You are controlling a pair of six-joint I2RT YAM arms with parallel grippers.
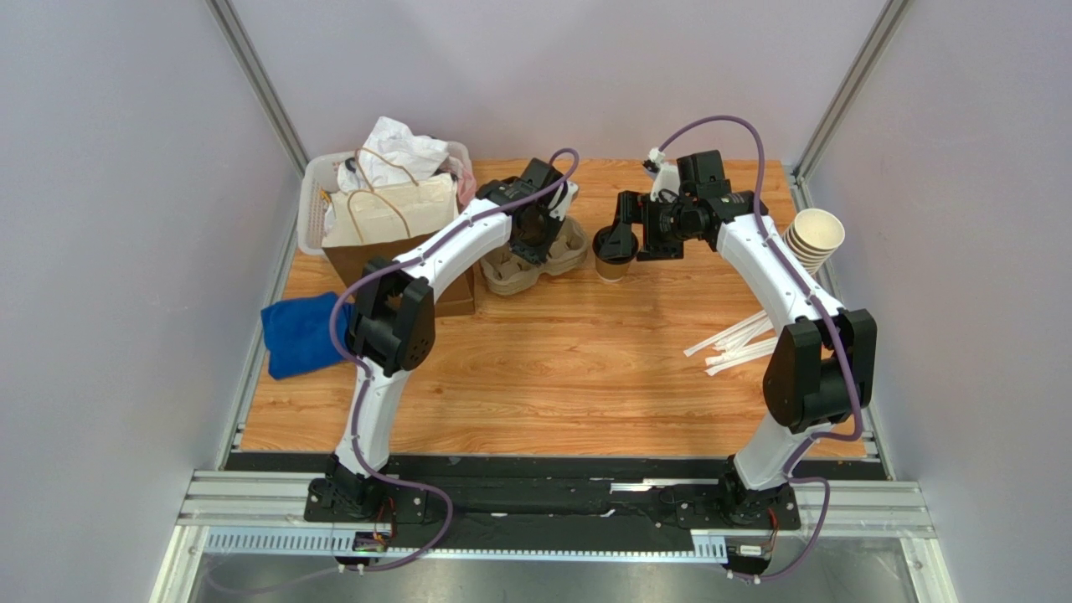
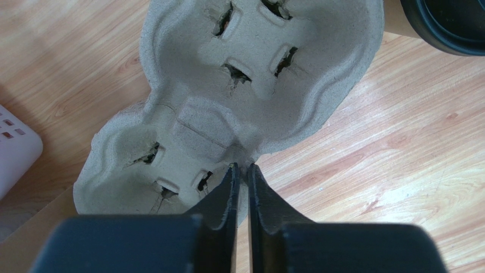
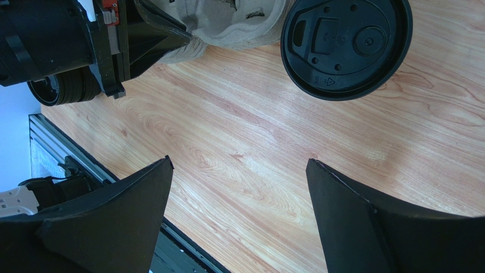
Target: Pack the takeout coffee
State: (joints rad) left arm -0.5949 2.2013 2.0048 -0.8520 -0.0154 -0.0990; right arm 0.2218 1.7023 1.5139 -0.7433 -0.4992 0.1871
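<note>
Now hold cup carrier [image 2: 188, 122] rim steady in nearly closed left gripper [image 2: 242, 168]; centre wide-open, empty right gripper [image 3: 239, 161] over takeout coffee [image 3: 346, 45] just right of it.

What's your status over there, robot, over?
Left gripper pinching cup carrier rim. Right gripper open, empty. Takeout coffee upright on table, beside carrier, not loaded. Nothing between it and right gripper.

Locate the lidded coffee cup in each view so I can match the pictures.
Top external: the coffee cup stands at the far middle of the table, just right of the cup carrier.
Left wrist: top right corner, only part of the lid and wall showing.
Right wrist: upper right, lid seen from above.
Shared landmark: the cup carrier, beside the cup in every view.
</note>
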